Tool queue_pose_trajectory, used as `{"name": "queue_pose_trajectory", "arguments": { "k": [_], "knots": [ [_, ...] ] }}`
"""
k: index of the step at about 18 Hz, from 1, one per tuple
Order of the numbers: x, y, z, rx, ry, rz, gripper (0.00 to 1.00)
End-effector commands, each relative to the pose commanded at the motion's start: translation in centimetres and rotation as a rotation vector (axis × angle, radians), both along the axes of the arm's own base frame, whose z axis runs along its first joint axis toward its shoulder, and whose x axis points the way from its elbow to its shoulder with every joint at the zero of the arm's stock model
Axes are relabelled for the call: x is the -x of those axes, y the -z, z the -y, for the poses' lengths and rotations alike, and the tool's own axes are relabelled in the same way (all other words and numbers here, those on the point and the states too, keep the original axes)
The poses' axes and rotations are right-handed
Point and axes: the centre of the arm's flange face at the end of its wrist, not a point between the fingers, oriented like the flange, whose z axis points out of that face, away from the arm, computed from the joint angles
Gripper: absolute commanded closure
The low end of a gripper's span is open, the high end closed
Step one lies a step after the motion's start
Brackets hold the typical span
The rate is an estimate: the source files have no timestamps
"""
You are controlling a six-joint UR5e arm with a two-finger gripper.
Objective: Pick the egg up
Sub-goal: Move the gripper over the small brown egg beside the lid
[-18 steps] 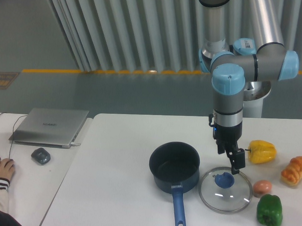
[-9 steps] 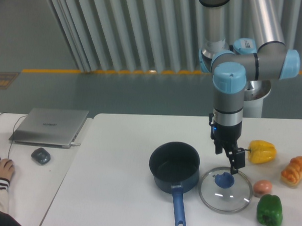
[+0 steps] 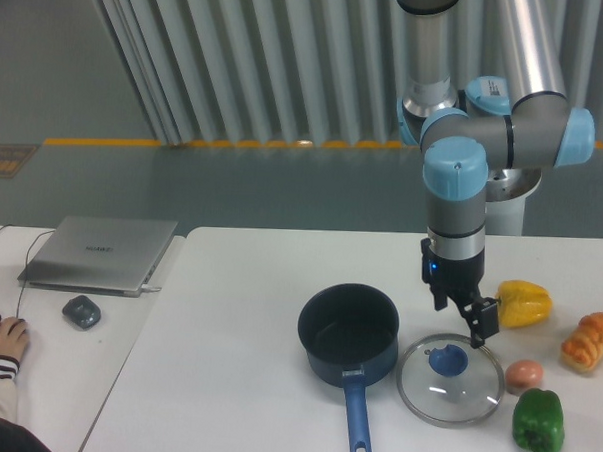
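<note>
Gripper (image 3: 475,334) above lid (image 3: 449,379), jaw state unclear | egg (image 3: 523,374) beside lid, near green pepper (image 3: 538,421) | we shift right, descend, straddle egg only

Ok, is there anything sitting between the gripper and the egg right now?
Nothing visible blocks it. The gripper hangs above the glass lid, near its blue knob, and the egg lies on the table beside the lid's right rim. The green pepper sits close in front of the egg, crowding it.
</note>
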Motion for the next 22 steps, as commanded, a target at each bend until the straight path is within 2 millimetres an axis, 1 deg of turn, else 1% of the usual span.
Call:
{"name": "queue_pose_trajectory", "arguments": {
  "k": [1,3,4,7,8,10,11,12,13,14,15,17,19,22],
  "knots": [
    [0.3,0.3,-0.1,0.008,0.043,0.002,0.00],
    [2.7,2.3,-0.4,0.033,0.087,0.017,0.00],
    [3.1,3.2,-0.6,0.044,0.109,0.025,0.00],
    [3.9,2.9,-0.7,0.040,0.161,0.016,0.00],
    [5.1,3.1,0.0,0.041,0.155,0.020,0.00],
    [7.6,2.3,1.1,0.022,0.139,0.020,0.00],
    [8.4,2.3,1.9,0.008,0.128,0.036,0.00],
    [8.9,2.2,2.4,0.000,0.122,0.043,0.00],
    [8.8,2.4,2.4,0.004,0.124,0.046,0.00],
    [8.8,3.1,2.4,0.011,0.125,0.052,0.00],
    [8.6,3.8,2.8,0.020,0.120,0.062,0.00],
    [9.0,4.8,4.1,0.035,0.126,0.082,0.00],
    [8.2,6.0,4.5,0.053,0.138,0.102,0.00],
    [8.0,6.4,4.5,0.057,0.135,0.108,0.00]
  ]
}}
